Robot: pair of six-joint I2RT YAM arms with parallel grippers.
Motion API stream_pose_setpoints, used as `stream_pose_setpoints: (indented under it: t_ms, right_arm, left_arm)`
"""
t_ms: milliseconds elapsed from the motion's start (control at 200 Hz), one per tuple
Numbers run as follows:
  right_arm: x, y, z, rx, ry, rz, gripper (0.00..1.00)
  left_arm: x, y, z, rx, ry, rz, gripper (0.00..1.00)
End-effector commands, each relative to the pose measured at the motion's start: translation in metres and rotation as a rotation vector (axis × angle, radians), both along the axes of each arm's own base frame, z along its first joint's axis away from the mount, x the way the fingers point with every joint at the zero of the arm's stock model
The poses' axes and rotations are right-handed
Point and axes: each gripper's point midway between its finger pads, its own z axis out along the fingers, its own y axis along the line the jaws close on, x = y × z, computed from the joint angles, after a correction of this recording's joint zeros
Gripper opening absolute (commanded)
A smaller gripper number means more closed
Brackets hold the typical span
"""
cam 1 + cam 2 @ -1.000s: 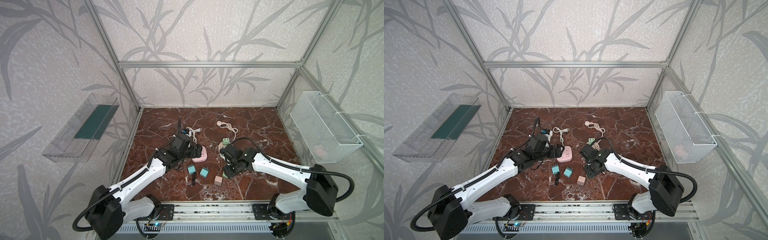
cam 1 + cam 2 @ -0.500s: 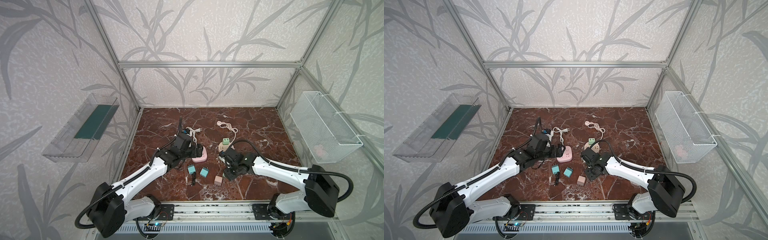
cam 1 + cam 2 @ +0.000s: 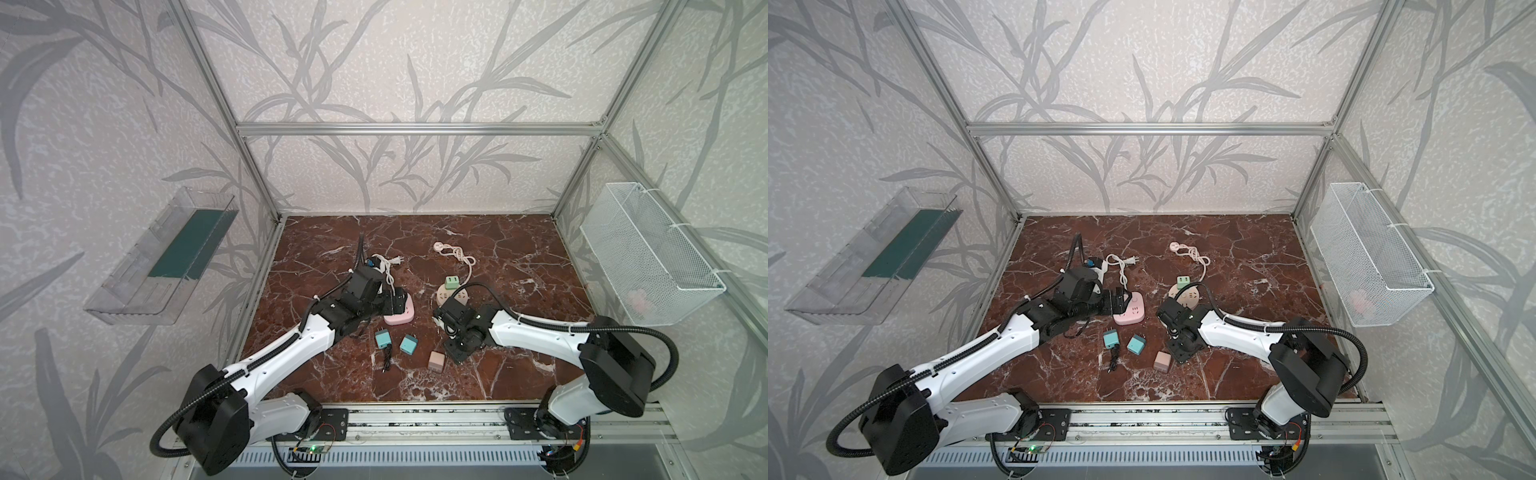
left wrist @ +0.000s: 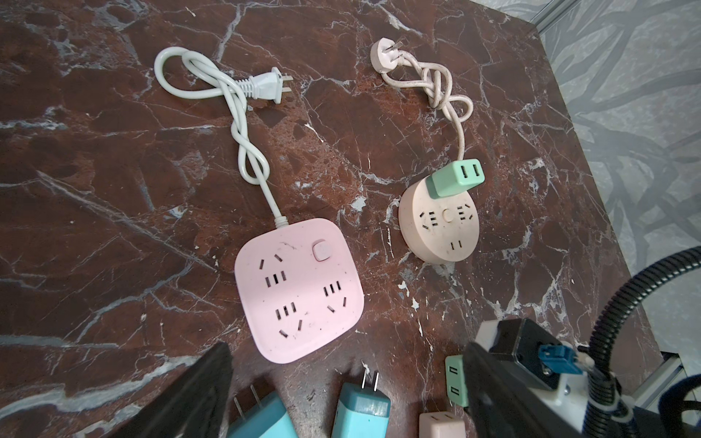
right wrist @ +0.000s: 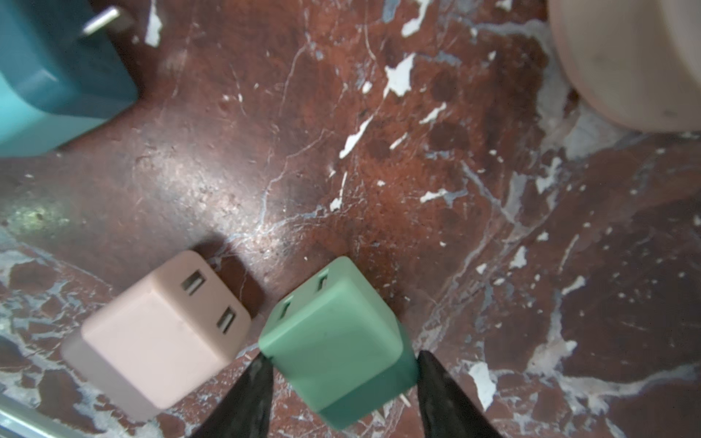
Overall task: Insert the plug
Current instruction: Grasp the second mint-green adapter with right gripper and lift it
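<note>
Green plug (image 5: 333, 341) sits low near the front middle of the surface (image 5: 379, 170), between the right gripper's (image 5: 343, 358) half-closed jaws. We note it tilted: USB-port end points out past the fingertips, prongs at the opposite end. Beige plug (image 5: 159, 333) lies just beside it. Teal plug (image 5: 49, 76) and round power strip (image 5: 626, 64) lie farther off. Left gripper (image 4: 346, 346) is spread wide, holding nothing, by the pink power strip (image 4: 299, 288).

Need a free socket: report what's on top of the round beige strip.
A green charger stands plugged in near the cord. The socket under it is hidden; other slots on the strip are bare.
</note>
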Motion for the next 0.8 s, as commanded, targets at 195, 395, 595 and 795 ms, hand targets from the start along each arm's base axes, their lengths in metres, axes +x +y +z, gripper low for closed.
stream_pose_setpoints:
  t_ms: [195,395,595,795]
  right_arm:
    - [0.005,0.009,-0.004,-0.010,0.013,0.011,0.51]
    - [0.006,0.007,-0.005,-0.023,0.017,-0.004,0.43]
    - [0.017,-0.001,0.001,-0.040,-0.007,-0.070,0.02]
    - [0.027,0.005,0.025,0.040,-0.043,-0.082,0.00]
  left_arm:
    - [0.000,-0.002,-0.001,-0.004,0.001,-0.002,0.93]
    - [0.000,-0.004,-0.002,-0.004,0.006,-0.007,0.93]
    - [0.000,-0.001,-0.001,0.008,0.001,-0.006,0.93]
    - [-0.004,0.000,0.005,0.008,0.003,-0.016,0.92]
